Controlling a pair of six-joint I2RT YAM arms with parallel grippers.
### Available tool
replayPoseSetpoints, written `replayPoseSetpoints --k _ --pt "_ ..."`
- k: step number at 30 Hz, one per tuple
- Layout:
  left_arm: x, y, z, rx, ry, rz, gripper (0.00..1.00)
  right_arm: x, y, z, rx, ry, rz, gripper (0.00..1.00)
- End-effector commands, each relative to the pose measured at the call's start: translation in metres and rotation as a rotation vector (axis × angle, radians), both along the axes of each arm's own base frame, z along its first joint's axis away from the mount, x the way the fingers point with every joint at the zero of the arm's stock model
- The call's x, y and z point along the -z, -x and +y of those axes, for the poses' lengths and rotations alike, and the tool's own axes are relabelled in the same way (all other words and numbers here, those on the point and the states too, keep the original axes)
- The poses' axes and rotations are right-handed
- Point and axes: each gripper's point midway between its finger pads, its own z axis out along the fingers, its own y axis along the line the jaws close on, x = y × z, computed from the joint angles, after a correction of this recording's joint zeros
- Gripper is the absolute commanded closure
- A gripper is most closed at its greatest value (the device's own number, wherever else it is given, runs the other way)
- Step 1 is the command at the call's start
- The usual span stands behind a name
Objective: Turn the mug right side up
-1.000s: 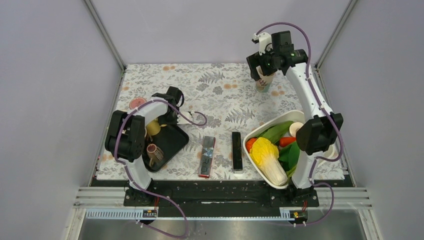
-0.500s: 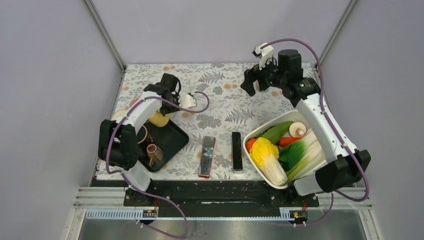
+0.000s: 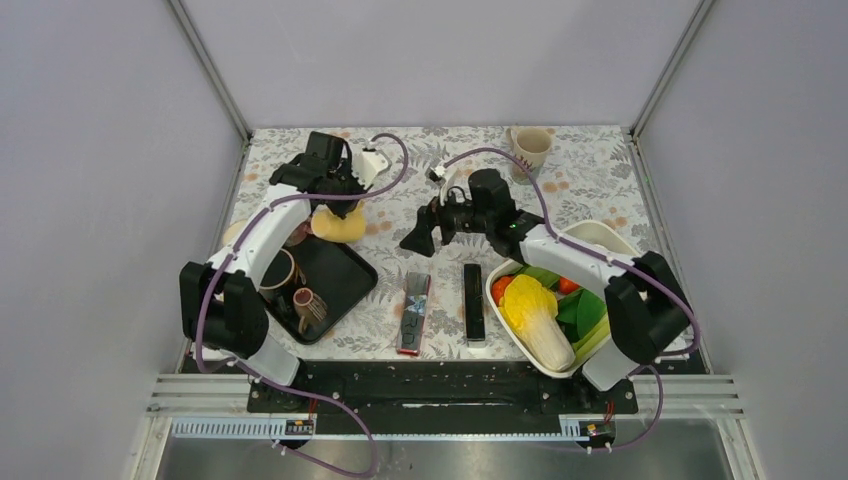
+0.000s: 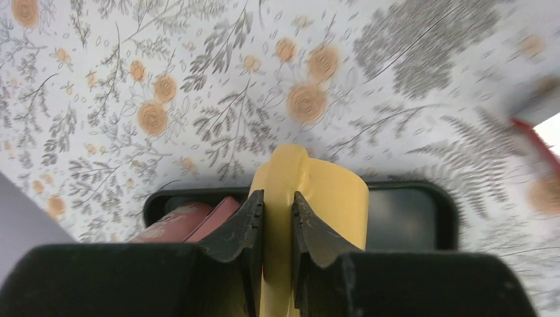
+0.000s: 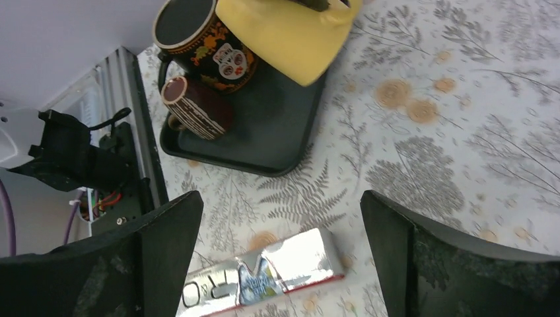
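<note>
The left tool is nearly pressed together, pinching the handle of the yellow mug, which passes between its fingers. The yellow mug hangs tilted over the far corner of the black tray; which way its mouth faces I cannot tell. In the tray stand a dark mug and a brown cup, close together. The right tool is spread wide and holds nothing, hovering over the desk just right of the tray. Beneath it lies a shiny pack, with a black bar beside it. A beige mug stands upright at the desk's far edge. A basin of vegetables sits at the right.
</note>
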Motion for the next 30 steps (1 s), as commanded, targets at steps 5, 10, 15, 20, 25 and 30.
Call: replayPoseSetpoints --k 5,10,15,20,25,30 --pt "-0.134 0.02 -0.058 0.069 0.453 -0.203 1.0 -0.064 -0.005 0.062 -0.104 -0.304 -0.022 0.0" --pt "-0.159 0.035 -0.067 0.112 0.526 -0.235 1.0 -0.075 -0.007 0.081 -0.165 -0.38 0.064 0.01" --pt "-0.175 0.048 -0.079 0.156 0.615 -0.237 1.0 -0.09 0.006 0.092 -0.257 -0.468 0.118 0.01" --pt "-0.192 0.052 -0.085 0.153 0.68 -0.244 1.0 -0.116 0.033 0.093 -0.393 -0.54 0.146 0.77" --pt "-0.195 0.037 -0.064 0.037 0.615 -0.306 0.31 -0.121 0.029 0.065 -0.314 -0.502 0.069 1.0" --pt "-0.204 0.023 -0.012 -0.184 0.468 -0.432 0.01 -0.07 -0.049 -0.039 0.227 0.067 -0.048 1.0"
